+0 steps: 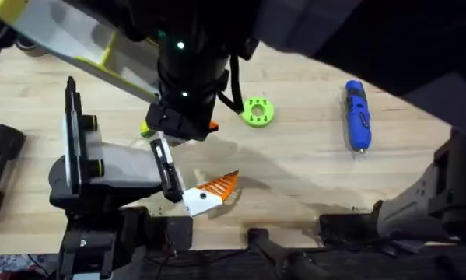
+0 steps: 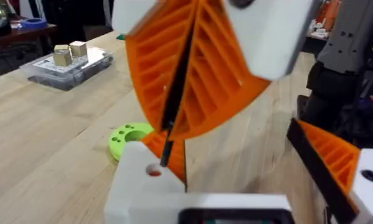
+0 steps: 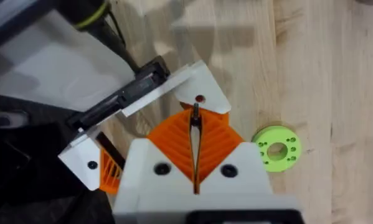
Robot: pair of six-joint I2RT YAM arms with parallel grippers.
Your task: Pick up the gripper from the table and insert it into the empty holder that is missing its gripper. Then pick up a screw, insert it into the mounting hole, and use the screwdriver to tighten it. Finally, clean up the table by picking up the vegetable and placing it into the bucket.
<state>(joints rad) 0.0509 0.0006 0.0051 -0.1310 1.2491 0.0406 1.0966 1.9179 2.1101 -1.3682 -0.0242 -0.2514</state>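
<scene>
The gripper (image 1: pixel 208 194) looks seated on the holder (image 1: pixel 164 167) at the table's 7 o'clock, and the right gripper (image 3: pixel 194 134), pads pinching the screw (image 3: pixel 195 112), poises it at the mounting hole (image 3: pixel 200 98), so seating, tightening with the screwdriver (image 1: pixel 357 115) lying at 2 o'clock and the clean-up seem left.

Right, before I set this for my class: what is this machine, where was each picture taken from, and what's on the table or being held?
These are two robot arms at a wooden table. One picture looks down from a fixed camera above. The other two come from small cameras on each arm's wrist.

On the table are a green disc and a blue screwdriver. A black holder juts from the left arm, with a white-and-orange gripper at its end.

The right gripper has its orange fingers shut on a thin dark pin, probably the screw. It is aimed at a hole in the left gripper's white block.
</scene>
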